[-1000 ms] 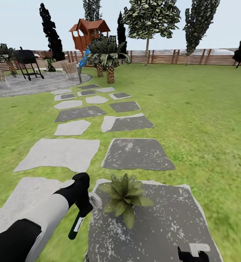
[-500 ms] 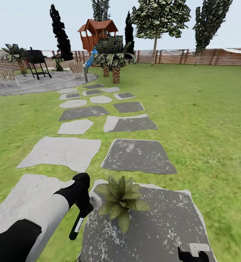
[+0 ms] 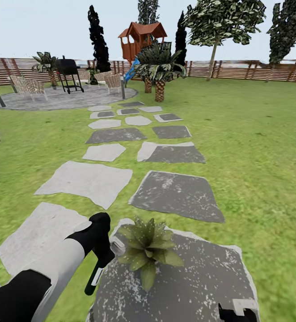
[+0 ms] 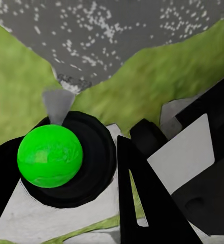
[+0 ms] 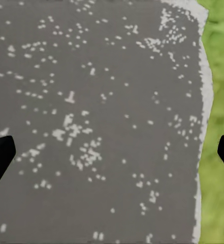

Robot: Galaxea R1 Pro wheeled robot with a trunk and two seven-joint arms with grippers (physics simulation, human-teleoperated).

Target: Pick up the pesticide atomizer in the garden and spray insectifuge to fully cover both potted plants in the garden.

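My left gripper (image 3: 104, 256) is shut on the pesticide atomizer (image 3: 95, 276), a slim dark bottle with a white label that hangs below the hand. In the left wrist view its round top (image 4: 50, 155) looks bright green inside a black collar, with a pale grey nozzle pointing at the ground. One potted plant (image 3: 147, 248), a low rosette of pointed green leaves, sits on a dark speckled stone slab (image 3: 197, 281) just right of the bottle. My right gripper (image 3: 237, 310) is open low at the right, its fingertips wide apart above that slab (image 5: 112, 127).
A path of grey stepping stones (image 3: 87, 181) runs ahead over the lawn to a round paved patio (image 3: 58, 100) with a black grill (image 3: 69, 74) and chairs. Palms (image 3: 159, 71), a wooden play tower (image 3: 141, 40) and the slatted fence (image 3: 237, 70) stand beyond.
The whole view has swung so the garden has slid to the right in the picture. The arm with the bottle stays put; the plant sits slightly further left and lower.
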